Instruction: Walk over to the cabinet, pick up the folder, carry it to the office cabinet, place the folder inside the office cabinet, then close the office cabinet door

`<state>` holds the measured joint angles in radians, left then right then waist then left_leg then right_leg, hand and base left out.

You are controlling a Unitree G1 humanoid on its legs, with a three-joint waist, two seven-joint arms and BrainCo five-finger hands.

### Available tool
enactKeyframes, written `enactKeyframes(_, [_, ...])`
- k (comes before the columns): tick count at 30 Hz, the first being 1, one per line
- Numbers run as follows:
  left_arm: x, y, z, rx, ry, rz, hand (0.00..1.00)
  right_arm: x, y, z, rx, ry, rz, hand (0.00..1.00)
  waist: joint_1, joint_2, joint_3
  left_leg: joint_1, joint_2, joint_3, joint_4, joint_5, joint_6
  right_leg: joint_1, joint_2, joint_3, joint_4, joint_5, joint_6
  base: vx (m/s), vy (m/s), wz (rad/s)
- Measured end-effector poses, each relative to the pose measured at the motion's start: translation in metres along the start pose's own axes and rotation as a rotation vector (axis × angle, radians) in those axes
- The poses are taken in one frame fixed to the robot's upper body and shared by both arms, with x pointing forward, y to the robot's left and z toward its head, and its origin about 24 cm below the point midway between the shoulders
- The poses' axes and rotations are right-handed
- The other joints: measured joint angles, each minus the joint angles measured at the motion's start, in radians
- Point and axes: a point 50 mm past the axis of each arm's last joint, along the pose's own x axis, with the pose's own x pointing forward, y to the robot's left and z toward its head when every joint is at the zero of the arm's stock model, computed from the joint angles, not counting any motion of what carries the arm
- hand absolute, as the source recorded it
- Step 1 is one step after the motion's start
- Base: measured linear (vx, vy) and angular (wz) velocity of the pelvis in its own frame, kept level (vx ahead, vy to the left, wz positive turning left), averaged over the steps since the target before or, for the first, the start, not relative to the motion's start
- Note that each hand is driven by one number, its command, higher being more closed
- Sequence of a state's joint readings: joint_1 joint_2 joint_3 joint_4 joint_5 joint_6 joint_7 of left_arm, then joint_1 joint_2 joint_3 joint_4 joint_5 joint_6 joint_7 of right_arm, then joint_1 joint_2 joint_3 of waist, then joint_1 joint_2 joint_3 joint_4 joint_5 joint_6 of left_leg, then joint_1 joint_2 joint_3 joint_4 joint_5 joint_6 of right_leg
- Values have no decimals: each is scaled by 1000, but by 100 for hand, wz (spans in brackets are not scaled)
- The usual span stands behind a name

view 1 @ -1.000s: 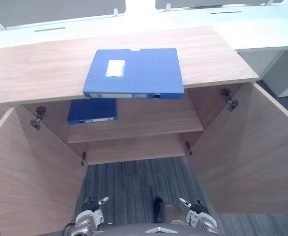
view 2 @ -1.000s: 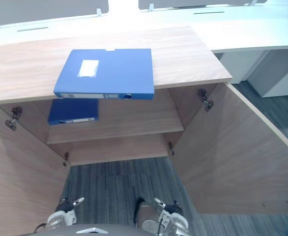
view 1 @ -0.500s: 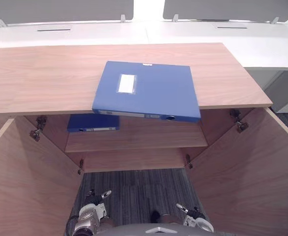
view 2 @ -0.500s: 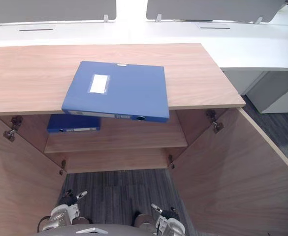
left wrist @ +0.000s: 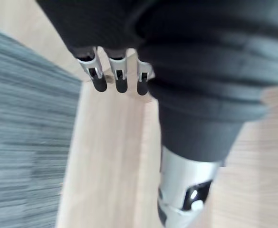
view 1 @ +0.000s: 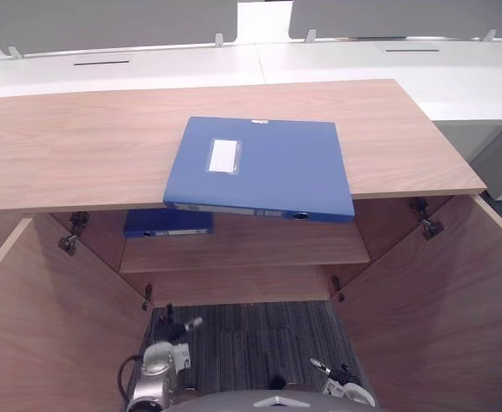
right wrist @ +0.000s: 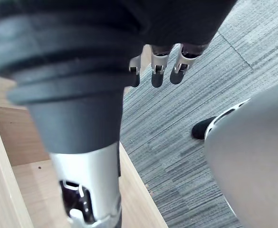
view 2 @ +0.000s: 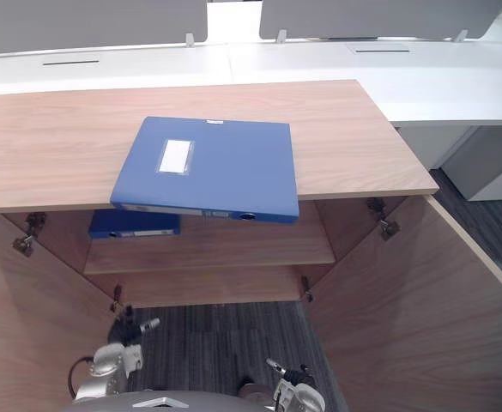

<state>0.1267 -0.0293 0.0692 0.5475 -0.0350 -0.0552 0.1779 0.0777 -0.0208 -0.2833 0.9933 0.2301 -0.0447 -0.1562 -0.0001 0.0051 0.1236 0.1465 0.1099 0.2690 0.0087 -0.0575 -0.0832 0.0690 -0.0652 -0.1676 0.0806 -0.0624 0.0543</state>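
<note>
1. From where I stand, the robot faces the wooden cabinet (view 1: 79,146) with both hands down low, so I judge the step in hand to be reaching up for the blue folder (view 1: 263,163).
2. The folder lies flat on the cabinet top, label up. Its spine edge juts a little over the front lip, above the open inside.
3. That overhang looks like the best place to grip: thumb under the jutting edge, fingers on the cover, then lift without dragging it.
4. Using both hands, one near each front corner, should keep the wide folder level.
5. The left door (view 1: 36,326) and right door (view 1: 439,309) swing out on either side of the robot. The arms would do well to rise between them, clear of their edges.
6. A second blue folder (view 1: 166,225) sits on the shelf (view 1: 259,245) inside, below the one on top. It should not be taken for the target.
7. The left hand (view 1: 159,359) hangs above the grey carpet (view 1: 251,335). Its fingers (left wrist: 100,80) are straight and loose, with nothing in them.
8. The right hand (view 1: 343,384) is low too, and its fingers (right wrist: 158,76) are relaxed and empty.
9. The folder is well apart from both hands, high above and ahead of them, with neither touching it.
</note>
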Motion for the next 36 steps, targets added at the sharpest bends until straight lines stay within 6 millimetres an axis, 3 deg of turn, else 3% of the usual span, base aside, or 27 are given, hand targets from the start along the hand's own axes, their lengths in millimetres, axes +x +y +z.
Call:
enactKeyframes(8, [-31,34,82,11,-447,141,0,-5,2,0,-48,-51,26,0,19,-2,-2,9,-8,-22,-12,9,13,11,-7,-5,-14,26,4,-96,2,4])
enactKeyframes(13, [-62,29,136,134,-765,176,0,-7,0,-4,-68,-50,29,0,31,-2,-21,8,-4,-28,-11,0,10,16,-10,-5,-11,19,9,-42,-9,2])
enactKeyframes(16, [-77,25,156,212,-906,176,0,-7,-1,-7,-76,-49,31,0,29,-1,-44,8,-2,-32,-11,5,7,17,-5,-5,-7,17,9,26,-15,1])
enactKeyframes(21, [-95,4,176,311,-1074,125,0,-7,-2,-10,-81,-30,29,0,24,-2,-61,12,-5,-52,-10,6,7,23,-1,-2,1,10,6,54,-6,8])
enactKeyframes(26, [-100,-18,193,485,-1232,63,0,-4,-4,-8,-105,-18,28,0,9,0,-63,21,-7,-53,-13,7,8,26,3,25,1,9,3,0,1,-1])
enactKeyframes(36, [-77,-63,200,953,-1389,-35,0,0,-10,1,-121,-33,11,0,-63,12,-73,47,-30,-75,-50,13,17,37,2,53,-67,39,-8,-15,11,-8])
